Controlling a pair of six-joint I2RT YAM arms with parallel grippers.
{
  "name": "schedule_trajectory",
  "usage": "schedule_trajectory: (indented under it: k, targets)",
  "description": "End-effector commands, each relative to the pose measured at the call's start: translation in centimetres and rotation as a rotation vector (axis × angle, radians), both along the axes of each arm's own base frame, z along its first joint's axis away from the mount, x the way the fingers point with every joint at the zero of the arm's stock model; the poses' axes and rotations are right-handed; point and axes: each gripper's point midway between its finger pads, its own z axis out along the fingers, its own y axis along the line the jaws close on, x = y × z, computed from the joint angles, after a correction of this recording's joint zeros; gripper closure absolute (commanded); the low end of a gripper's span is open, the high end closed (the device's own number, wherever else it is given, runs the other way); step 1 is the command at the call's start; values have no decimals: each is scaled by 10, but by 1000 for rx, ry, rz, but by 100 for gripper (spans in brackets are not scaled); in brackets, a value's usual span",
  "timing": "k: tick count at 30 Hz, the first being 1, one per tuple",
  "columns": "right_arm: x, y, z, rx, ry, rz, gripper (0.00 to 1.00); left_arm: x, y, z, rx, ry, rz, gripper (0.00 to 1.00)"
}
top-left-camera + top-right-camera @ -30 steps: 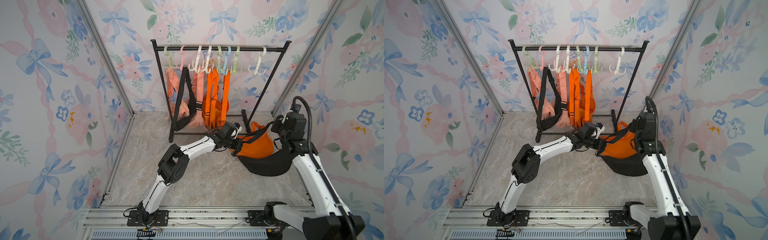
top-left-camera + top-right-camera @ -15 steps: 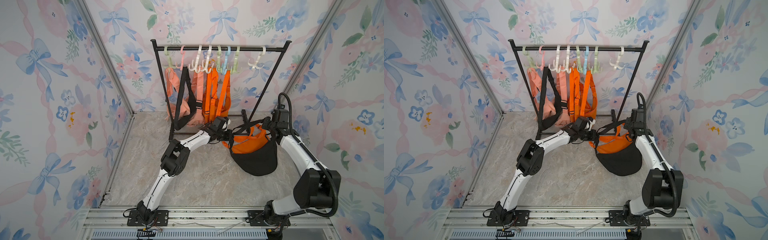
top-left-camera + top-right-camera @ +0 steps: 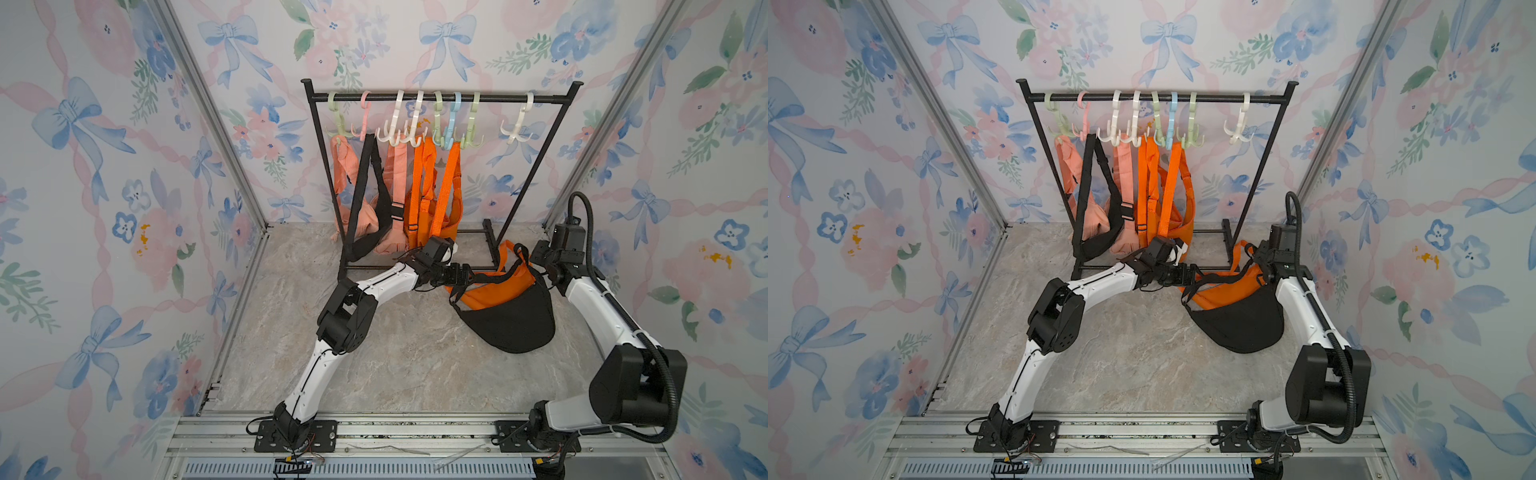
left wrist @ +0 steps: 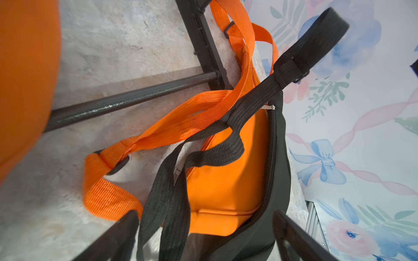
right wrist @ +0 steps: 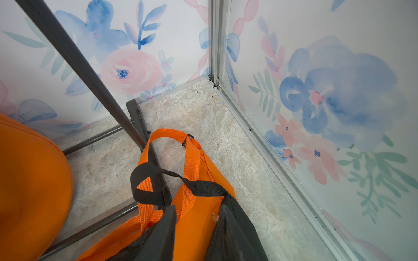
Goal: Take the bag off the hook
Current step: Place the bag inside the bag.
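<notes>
I reckon the black crescent fabric bag is off the pastel plastic hooks, slumped right of centre on the marble worktop (atop an orange fabric bag). The left hand is released; the right hand I cannot tell.

White links, black joints, corrugated cable

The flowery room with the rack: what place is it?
Likely a robot practice booth dressed like a closet: floral wall panels, a black rack of hooks and bags, two arms bolted to a rail.
</notes>
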Motion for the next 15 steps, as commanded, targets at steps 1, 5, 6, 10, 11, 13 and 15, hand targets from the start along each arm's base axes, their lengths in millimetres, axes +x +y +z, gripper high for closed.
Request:
schedule_trajectory:
  k: [1, 5, 6, 10, 11, 13, 15]
  targets:
    - [-14, -4, 24, 3, -64, -24, 58, -4, 9, 58, -22, -127, 16, 2]
    - [-10, 22, 58, 18, -146, 70, 37, 2, 34, 92, 11, -237, 87, 2]
    - [-7, 34, 66, 13, -165, 109, 33, 4, 40, 99, 16, -260, 104, 2]
    - [11, 95, 104, -8, -264, 314, 26, 11, 63, 131, 28, -344, 163, 2]
    - [16, 113, 113, 4, -295, 373, 25, 12, 70, 136, 30, -355, 178, 2]
    - [26, 143, 127, 34, -334, 473, 25, 13, 79, 146, 31, -377, 197, 2]
    - [35, 168, 135, 55, -349, 545, 25, 15, 86, 154, 34, -393, 215, 2]
